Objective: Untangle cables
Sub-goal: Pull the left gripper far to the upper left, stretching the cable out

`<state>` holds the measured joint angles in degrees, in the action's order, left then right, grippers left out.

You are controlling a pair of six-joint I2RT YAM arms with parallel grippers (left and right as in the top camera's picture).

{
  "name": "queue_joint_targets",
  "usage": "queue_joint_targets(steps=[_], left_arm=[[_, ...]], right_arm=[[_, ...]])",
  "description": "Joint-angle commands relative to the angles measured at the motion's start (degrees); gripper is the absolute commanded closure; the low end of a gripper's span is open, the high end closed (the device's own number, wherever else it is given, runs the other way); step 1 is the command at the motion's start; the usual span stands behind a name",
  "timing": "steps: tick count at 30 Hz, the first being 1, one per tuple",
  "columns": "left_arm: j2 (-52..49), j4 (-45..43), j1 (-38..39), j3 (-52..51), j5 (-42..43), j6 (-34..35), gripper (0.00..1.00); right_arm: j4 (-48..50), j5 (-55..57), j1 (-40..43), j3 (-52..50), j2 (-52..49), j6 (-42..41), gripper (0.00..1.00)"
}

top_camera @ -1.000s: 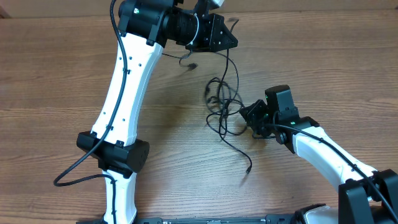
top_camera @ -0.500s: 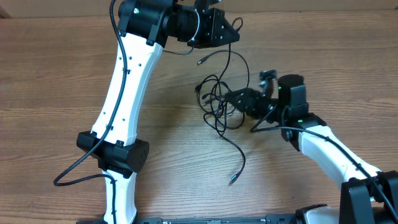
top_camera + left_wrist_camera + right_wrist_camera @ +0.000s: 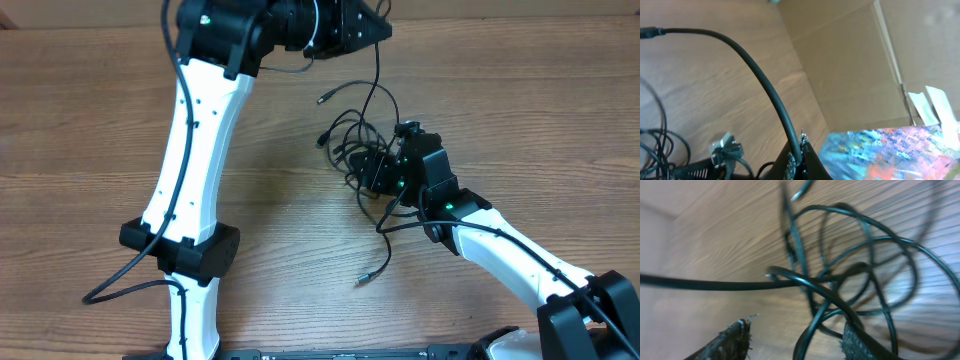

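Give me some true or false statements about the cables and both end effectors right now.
1. The left end effector pinches a cable. True.
2. The right end effector is shut. False; its jaws stand apart, with strands between them.
3. A loose plug lies on the table. True.
4. That cable is white. False; it is black.

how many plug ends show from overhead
3 plug ends: one below the left gripper, one at the tangle's left edge, one trailing toward the front; others may be hidden.
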<state>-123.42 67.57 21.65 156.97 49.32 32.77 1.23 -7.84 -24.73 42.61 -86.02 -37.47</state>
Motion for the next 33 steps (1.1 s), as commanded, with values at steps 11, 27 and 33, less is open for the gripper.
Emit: queue_joint_targets(steps=[11, 27, 33], left_arm=[[1.7, 8.1, -5.6, 13.5, -3.7, -1.1, 0.96], [1.7, 23.3, -20.6, 14.2, -20.6, -11.2, 0.96], [1.7, 25.0, -29.4, 14.2, -24.5, -12.7, 0.96]], right_arm=[[-7.4, 22.1, 4.3, 0.6, -3.6, -5.0, 0.6], [-15.9, 15.2, 26.4, 0.6, -3.6, -4.7, 0.96], [-17.4, 8.0, 34.0, 0.6, -3.6, -4.5, 0.96]])
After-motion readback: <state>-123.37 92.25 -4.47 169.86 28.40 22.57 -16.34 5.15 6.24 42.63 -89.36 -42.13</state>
